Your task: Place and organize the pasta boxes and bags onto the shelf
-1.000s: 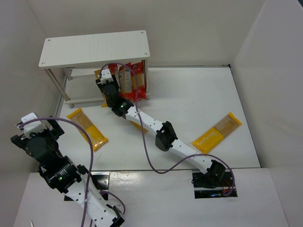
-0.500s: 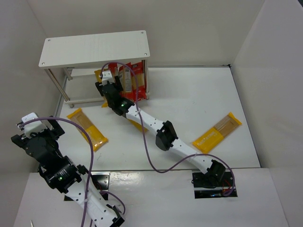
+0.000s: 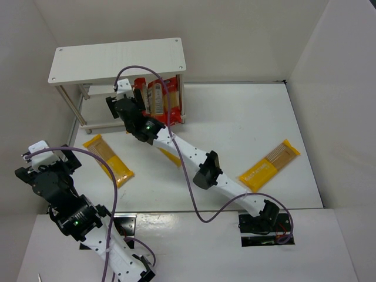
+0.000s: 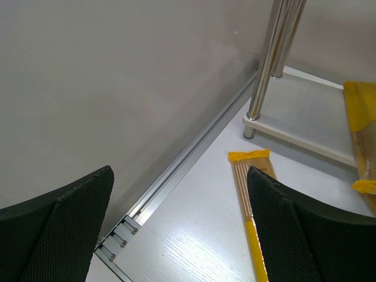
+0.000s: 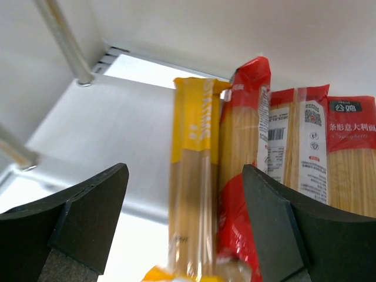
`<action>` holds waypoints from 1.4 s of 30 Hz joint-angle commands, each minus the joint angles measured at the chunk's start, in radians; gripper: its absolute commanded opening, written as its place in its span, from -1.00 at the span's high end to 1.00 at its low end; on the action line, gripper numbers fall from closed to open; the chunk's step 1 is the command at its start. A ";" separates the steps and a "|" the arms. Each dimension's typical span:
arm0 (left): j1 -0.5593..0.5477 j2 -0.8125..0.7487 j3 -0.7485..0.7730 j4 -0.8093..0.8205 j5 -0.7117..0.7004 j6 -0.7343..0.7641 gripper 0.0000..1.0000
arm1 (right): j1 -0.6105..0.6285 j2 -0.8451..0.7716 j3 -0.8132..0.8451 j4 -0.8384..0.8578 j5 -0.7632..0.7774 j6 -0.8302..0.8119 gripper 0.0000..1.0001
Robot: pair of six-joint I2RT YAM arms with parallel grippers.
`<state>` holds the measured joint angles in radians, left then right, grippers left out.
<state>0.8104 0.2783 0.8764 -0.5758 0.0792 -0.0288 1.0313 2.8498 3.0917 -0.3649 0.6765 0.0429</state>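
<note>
My right jaws stood open, gripping nothing. Yellow spaghetti pack upright on the shelf, red bags at its three o'clock; my left jaws open too.

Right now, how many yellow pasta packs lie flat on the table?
3. The left pack lies near the shelf, the right pack lies alone, the middle pack is mostly hidden under the right arm. Others may be hidden.

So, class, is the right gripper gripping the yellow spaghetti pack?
No: the right gripper stands open, fingers clear of the upright yellow spaghetti pack.
</note>
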 commanded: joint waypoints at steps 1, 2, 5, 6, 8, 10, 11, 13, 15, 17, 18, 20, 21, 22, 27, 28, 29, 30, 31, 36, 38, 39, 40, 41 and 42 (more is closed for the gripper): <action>0.009 -0.011 -0.004 0.036 0.024 0.012 -0.99 | 0.019 -0.101 0.048 -0.121 0.005 0.077 -0.72; 0.009 -0.011 -0.004 0.036 0.024 0.012 -0.99 | 0.019 -0.118 0.048 -0.175 -0.012 0.089 -0.72; 0.009 -0.011 -0.004 0.036 0.024 0.012 -0.99 | 0.029 -0.145 0.048 -0.277 -0.046 0.121 -0.72; 0.009 -0.011 -0.004 0.036 0.024 0.012 -0.99 | 0.038 -0.162 0.048 -0.301 -0.046 0.130 -0.72; 0.009 -0.011 -0.004 0.036 0.033 0.012 -0.99 | 0.048 -0.187 0.048 -0.345 -0.069 0.141 -0.72; 0.009 -0.011 -0.004 0.036 0.033 0.012 -0.99 | 0.059 -0.216 0.048 -0.422 -0.097 0.169 -0.72; 0.009 -0.011 -0.004 0.036 0.033 0.012 -0.99 | 0.070 -0.230 0.038 -0.443 -0.110 0.179 -0.74; 0.009 -0.011 -0.004 0.036 0.033 0.012 -0.99 | 0.079 -0.286 -0.016 -0.494 -0.144 0.193 -0.74; 0.009 -0.011 -0.004 0.036 0.033 0.012 -0.99 | 0.088 -0.328 -0.085 -0.520 -0.195 0.218 -0.74; 0.009 -0.011 -0.013 0.036 0.033 0.021 -0.99 | 0.088 -0.383 -0.128 -0.554 -0.224 0.232 -0.74; 0.009 -0.011 -0.013 0.036 0.033 0.021 -0.99 | 0.088 -0.398 -0.168 -0.565 -0.235 0.232 -0.74; 0.009 -0.011 -0.013 0.036 0.042 0.021 -0.99 | 0.088 -0.440 -0.205 -0.589 -0.244 0.241 -0.74; 0.009 -0.011 -0.013 0.036 0.042 0.021 -0.99 | 0.088 -0.454 -0.243 -0.589 -0.244 0.241 -0.74; 0.009 -0.011 -0.013 0.036 0.042 0.021 -0.99 | 0.088 -0.466 -0.263 -0.603 -0.253 0.241 -0.74; 0.009 -0.020 -0.013 0.036 0.042 0.021 -0.99 | 0.088 -0.559 -0.430 -0.640 -0.279 0.259 -0.74; 0.009 -0.021 -0.013 0.036 0.042 0.021 -0.99 | 0.088 -0.579 -0.467 -0.640 -0.291 0.259 -0.74; 0.009 -0.021 -0.013 0.036 0.042 0.021 -0.99 | 0.088 -0.605 -0.578 -0.622 -0.292 0.259 -0.74; 0.009 -0.021 -0.013 0.036 0.042 0.021 -0.99 | 0.088 -0.688 -0.663 -0.585 -0.292 0.259 -0.74; 0.009 -0.021 -0.013 0.036 0.042 0.021 -0.99 | 0.088 -0.748 -0.767 -0.527 -0.278 0.250 -0.74; 0.009 0.001 -0.013 0.036 0.051 0.030 -0.99 | 0.088 -1.090 -1.286 -0.261 -0.265 0.241 -0.80; 0.009 0.001 -0.013 0.036 0.060 0.030 -0.99 | 0.079 -1.148 -1.410 -0.232 -0.253 0.213 -0.80; 0.009 0.001 -0.013 0.036 0.060 0.030 -0.99 | 0.067 -1.184 -1.465 -0.173 -0.236 0.198 -0.80; 0.009 0.001 -0.013 0.036 0.073 0.030 -0.99 | 0.055 -1.269 -1.520 -0.139 -0.247 0.174 -0.82; 0.009 0.001 -0.013 0.036 0.083 0.039 -0.99 | 0.012 -1.309 -1.610 -0.114 -0.283 0.135 -0.82; 0.009 0.001 -0.013 0.036 0.083 0.040 -0.99 | -0.016 -1.345 -1.646 -0.088 -0.296 0.121 -0.82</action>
<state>0.8112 0.2749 0.8631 -0.5755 0.1303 -0.0170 1.0901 1.6432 1.5452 -0.6277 0.3916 0.2314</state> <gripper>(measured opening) 0.995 0.910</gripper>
